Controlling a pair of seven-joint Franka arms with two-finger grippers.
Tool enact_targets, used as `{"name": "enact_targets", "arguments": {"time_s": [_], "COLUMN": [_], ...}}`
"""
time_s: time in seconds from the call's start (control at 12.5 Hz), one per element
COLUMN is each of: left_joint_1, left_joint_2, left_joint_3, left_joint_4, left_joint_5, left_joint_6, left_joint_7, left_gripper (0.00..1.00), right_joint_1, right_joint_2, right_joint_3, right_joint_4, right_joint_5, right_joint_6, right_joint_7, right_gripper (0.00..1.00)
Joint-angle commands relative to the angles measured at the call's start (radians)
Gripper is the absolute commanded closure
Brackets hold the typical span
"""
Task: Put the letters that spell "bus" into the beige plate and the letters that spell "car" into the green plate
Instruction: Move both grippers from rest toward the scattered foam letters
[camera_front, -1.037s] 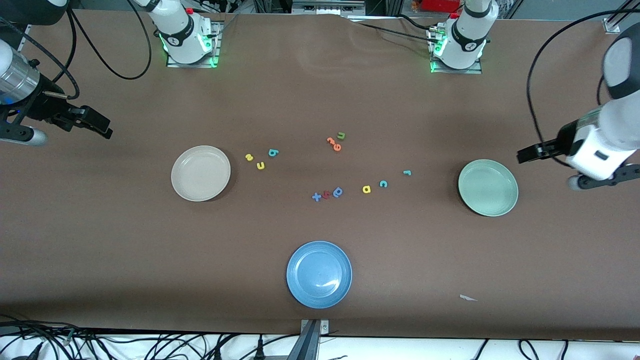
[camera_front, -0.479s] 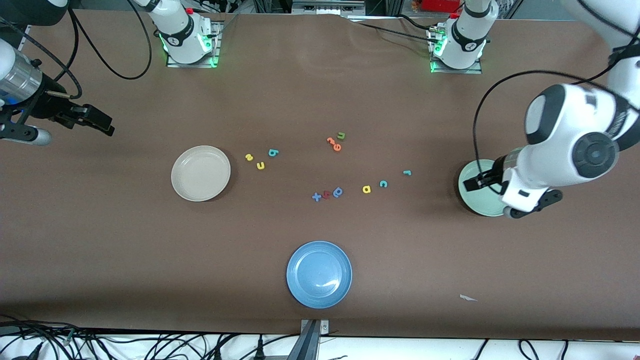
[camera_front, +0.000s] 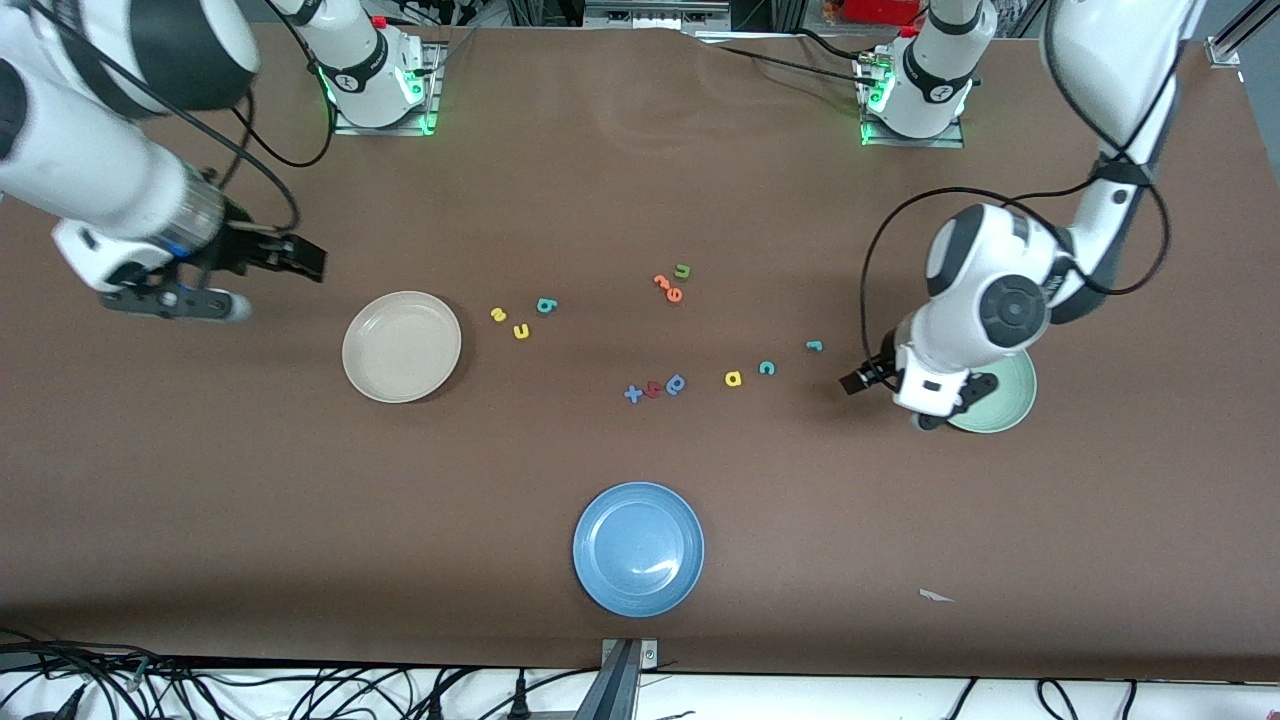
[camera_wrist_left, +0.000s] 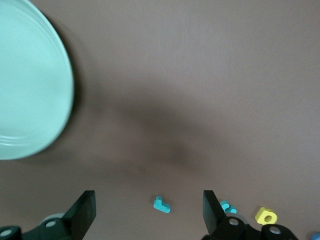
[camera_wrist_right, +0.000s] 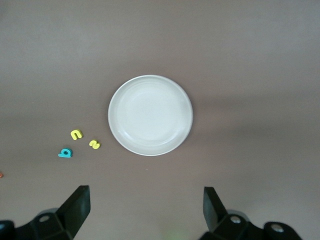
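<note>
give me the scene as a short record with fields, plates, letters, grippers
beige plate: empty
green plate: partly under the left arm, nothing seen in it
bus letters: b, u, s on the table beside the beige plate
car letters: c, a, r on the table
left gripper: open, over the table beside the green plate
right gripper: open, near the beige plate

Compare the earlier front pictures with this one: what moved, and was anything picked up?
Both arms swung inward. The left gripper crossed over the green plate and now hangs beside it, toward the teal "r", jaws open. The right gripper moved toward the beige plate, jaws open. Nothing was picked up; all letters and plates stayed put.
</note>
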Motion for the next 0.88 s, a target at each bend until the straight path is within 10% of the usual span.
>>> {"name": "enact_targets", "arguments": {"time_s": [0.0, 0.8], "left_joint_1": [-0.02, -0.086], "left_joint_2": [-0.017, 0.048], "left_joint_3": [0.002, 0.002], "left_joint_4": [-0.123, -0.212], "left_joint_5": [-0.026, -0.016], "left_joint_6": [0.135, 0.234], "left_joint_7": [-0.03, -0.079], "left_gripper": [0.06, 0.22], "right_joint_1": [0.08, 0.368], "right_joint_2": [0.058, 0.16], "right_joint_3": [-0.006, -0.003], "right_joint_4": [-0.037, -0.329], "right_joint_5": [0.01, 0.008], "right_joint_6": [0.069, 0.589], "right_joint_7": [0.155, 0.934], "right_gripper": [0.0, 0.0]}}
